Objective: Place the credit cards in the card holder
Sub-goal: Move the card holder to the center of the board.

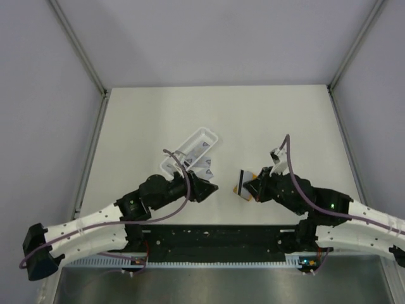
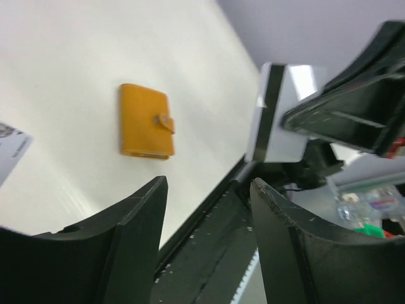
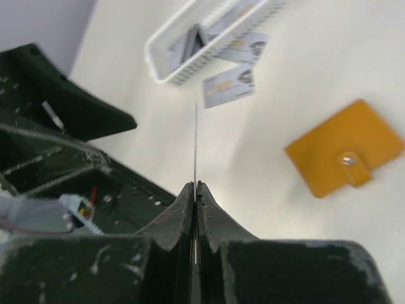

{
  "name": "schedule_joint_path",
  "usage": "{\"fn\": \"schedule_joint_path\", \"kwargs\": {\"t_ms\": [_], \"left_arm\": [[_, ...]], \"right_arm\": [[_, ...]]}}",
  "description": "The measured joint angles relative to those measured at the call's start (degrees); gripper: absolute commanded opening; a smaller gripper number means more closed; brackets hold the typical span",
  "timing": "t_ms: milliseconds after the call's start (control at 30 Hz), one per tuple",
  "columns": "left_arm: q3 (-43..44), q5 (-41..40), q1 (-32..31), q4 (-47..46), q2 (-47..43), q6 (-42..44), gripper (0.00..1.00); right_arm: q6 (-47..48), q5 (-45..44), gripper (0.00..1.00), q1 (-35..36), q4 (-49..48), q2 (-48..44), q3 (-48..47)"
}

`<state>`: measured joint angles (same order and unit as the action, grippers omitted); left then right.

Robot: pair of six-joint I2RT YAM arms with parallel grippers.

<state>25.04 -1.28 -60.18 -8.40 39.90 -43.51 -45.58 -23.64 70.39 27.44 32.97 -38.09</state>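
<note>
The orange card holder point(image 2: 147, 121) lies closed and flat on the table, its snap tab fastened; it also shows in the right wrist view point(image 3: 345, 157) and, mostly hidden under my right gripper, in the top view point(image 1: 241, 190). My right gripper point(image 3: 197, 185) is shut on a white credit card with a black stripe point(image 2: 272, 114), held on edge above the table beside the holder point(image 1: 242, 175). My left gripper point(image 2: 209, 183) is open and empty, facing the right gripper point(image 1: 245, 185) from the left point(image 1: 214, 187). More credit cards point(image 3: 229, 85) lie loose by a tray.
A long white plastic tray point(image 1: 190, 152) holding several cards stands on the table behind my left gripper, also in the right wrist view point(image 3: 166, 44). Two loose cards point(image 1: 205, 168) lie at its near end. The black base rail point(image 1: 215, 237) runs along the near edge.
</note>
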Motion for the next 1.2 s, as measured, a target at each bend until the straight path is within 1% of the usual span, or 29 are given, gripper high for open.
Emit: {"fn": "schedule_joint_path", "kwargs": {"t_ms": [100, 167, 233, 300, 433, 600, 733, 867, 967, 1200], "left_arm": [[1.4, -1.4, 1.0, 0.5, 7.0, 0.7, 0.51], [2.0, -1.6, 1.1, 0.4, 12.3, 1.3, 0.44], [2.8, -1.7, 1.2, 0.2, 17.7, 1.9, 0.35], [4.3, -1.9, 1.4, -0.3, 23.5, 2.6, 0.26], [8.6, -2.3, 2.3, -2.5, 32.8, 3.7, 0.01], [14.3, -0.8, 5.9, -6.2, 43.3, 4.9, 0.00], [19.2, 0.7, 8.2, -5.7, 49.8, 6.3, 0.00], [24.7, 1.5, 8.9, -3.0, 54.6, 7.5, 0.00], [27.7, 0.9, 8.9, -0.4, 57.2, 7.7, 0.00], [28.5, 0.7, 8.7, 2.6, 61.6, 7.6, 0.00]], "right_arm": [[-1.6, -3.3, 0.00, -5.0, 10.9, 8.9, -8.8], [-2.3, -3.6, 0.00, -10.0, 15.8, 13.3, -11.3], [-2.3, -3.0, 0.00, -16.3, 20.0, 17.0, -11.1], [-1.9, -2.5, 0.00, -21.5, 22.4, 18.7, -9.7], [-0.8, -0.9, 0.00, -29.6, 25.1, 19.8, -6.6], [0.7, 6.1, 0.00, -38.1, 22.9, 21.7, -3.0], [2.3, 11.7, 0.00, -41.7, 20.3, 25.8, -1.3], [3.9, 15.7, 0.00, -42.2, 17.7, 30.7, -1.3], [4.6, 17.8, 0.00, -42.2, 16.1, 32.7, -1.3], [5.7, 20.8, 0.00, -42.3, 12.8, 34.8, -1.3]]}}
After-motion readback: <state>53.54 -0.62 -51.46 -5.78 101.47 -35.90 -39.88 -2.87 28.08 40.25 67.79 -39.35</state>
